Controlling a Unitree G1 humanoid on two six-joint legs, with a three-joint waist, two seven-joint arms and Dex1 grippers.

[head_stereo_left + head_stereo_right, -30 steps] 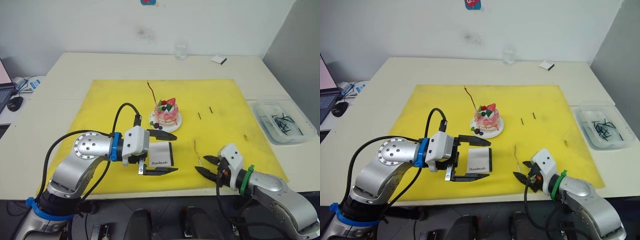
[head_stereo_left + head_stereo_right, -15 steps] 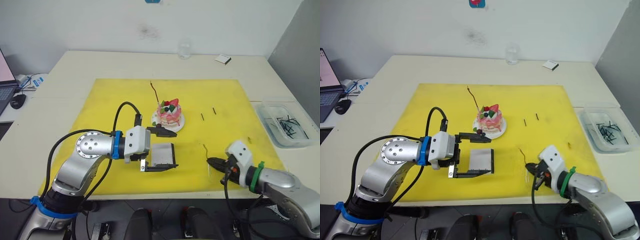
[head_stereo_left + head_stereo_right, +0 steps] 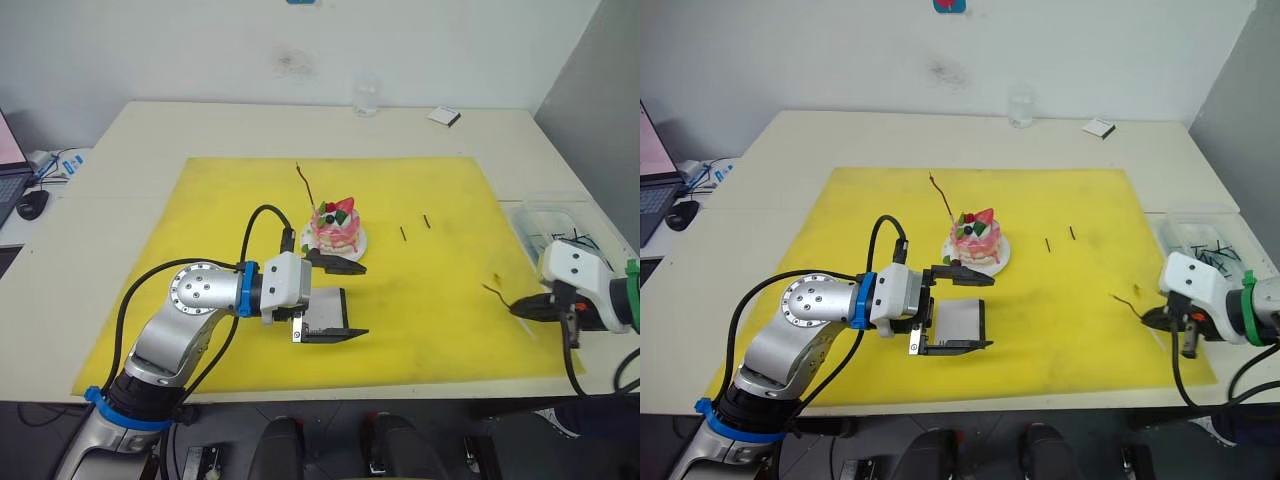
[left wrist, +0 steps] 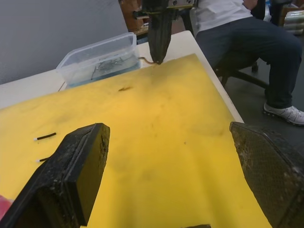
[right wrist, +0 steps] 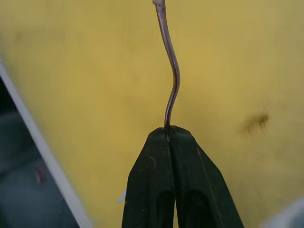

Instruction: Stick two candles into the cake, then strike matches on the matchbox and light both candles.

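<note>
Writing: none legible on matchbox (image 3: 960, 322), framed by spread left end effector (image 3: 336, 301). Candles: 2, one (image 3: 304, 184) in cake (image 3: 335, 226), one (image 5: 171, 71) pinched by right end effector (image 3: 516, 309). Matches (image 3: 414, 227): 2 on mat.

Yellow mat (image 3: 220, 200) on table (image 3: 150, 125); glass (image 3: 365, 96) at far edge.

A pale cream table (image 3: 140, 150) stands against a plain white wall (image 3: 180, 50), which bears a faint grey smudge (image 3: 290, 63) and a small blue and red object (image 3: 297, 2) at the top. A grey panel (image 3: 600, 70) closes the right side. A yellow mat (image 3: 220, 210) covers the table's middle. At far left sit a laptop edge (image 3: 10, 160), a black mouse (image 3: 32, 203) and cables. The left wrist view shows a seated person (image 4: 247, 28) in dark trousers on a grey floor (image 4: 256, 99).
</note>
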